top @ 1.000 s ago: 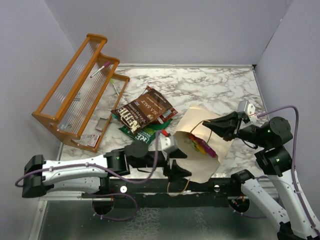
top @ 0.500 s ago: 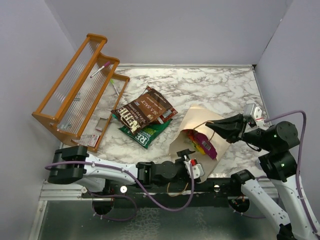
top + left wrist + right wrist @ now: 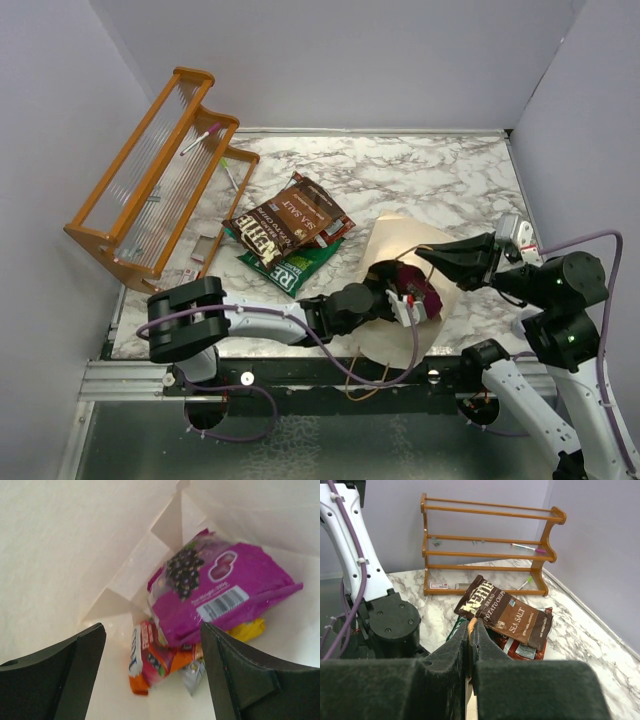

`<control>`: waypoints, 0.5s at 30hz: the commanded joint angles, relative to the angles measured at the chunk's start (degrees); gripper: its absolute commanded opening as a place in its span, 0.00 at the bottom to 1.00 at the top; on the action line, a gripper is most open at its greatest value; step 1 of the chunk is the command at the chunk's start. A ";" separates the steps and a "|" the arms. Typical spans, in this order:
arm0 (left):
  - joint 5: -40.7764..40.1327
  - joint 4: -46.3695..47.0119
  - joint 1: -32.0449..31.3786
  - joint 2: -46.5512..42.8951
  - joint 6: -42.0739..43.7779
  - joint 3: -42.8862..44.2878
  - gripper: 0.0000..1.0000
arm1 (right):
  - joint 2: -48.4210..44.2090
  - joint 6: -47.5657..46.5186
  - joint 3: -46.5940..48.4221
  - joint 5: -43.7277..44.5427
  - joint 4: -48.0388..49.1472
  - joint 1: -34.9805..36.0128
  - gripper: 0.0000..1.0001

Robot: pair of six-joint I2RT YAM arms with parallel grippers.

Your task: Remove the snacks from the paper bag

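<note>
The beige paper bag (image 3: 398,238) lies on the marble table with its mouth facing the left arm. My left gripper (image 3: 402,297) is inside the mouth, open and empty. In the left wrist view the black fingers (image 3: 56,676) stand wide apart around the gripper midpoint (image 3: 152,677). Just ahead lie a magenta packet (image 3: 220,597), a red-orange packet (image 3: 150,655) and a yellow one (image 3: 248,629). My right gripper (image 3: 452,258) is shut on the bag's handle. A brown chips bag (image 3: 285,218) and a green bag (image 3: 297,266) lie outside.
An orange wooden rack (image 3: 150,185) stands at the far left with a pen (image 3: 200,138) on it. The right wrist view shows the rack (image 3: 490,545), the brown chips bag (image 3: 507,612) and the left arm (image 3: 355,555). Walls close off the left and right sides.
My left arm has stretched right and pushed its open gripper into the bag's mouth. The right gripper has drawn slightly to the right, still pinching the handle.
</note>
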 commanded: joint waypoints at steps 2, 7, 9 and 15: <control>8.99 -1.90 -0.26 6.15 6.73 5.85 0.75 | -1.11 -0.49 2.66 1.03 -0.39 0.03 0.02; 13.28 -4.48 -0.22 6.50 8.78 6.75 0.77 | -0.85 -0.50 3.21 1.37 -0.51 0.02 0.02; 13.67 -5.31 -0.22 7.59 11.38 7.43 0.78 | -0.91 -0.65 3.25 1.01 -0.38 0.03 0.02; 13.11 -7.36 0.64 12.63 18.26 10.69 0.78 | -1.51 -1.27 4.35 2.11 -1.21 0.03 0.02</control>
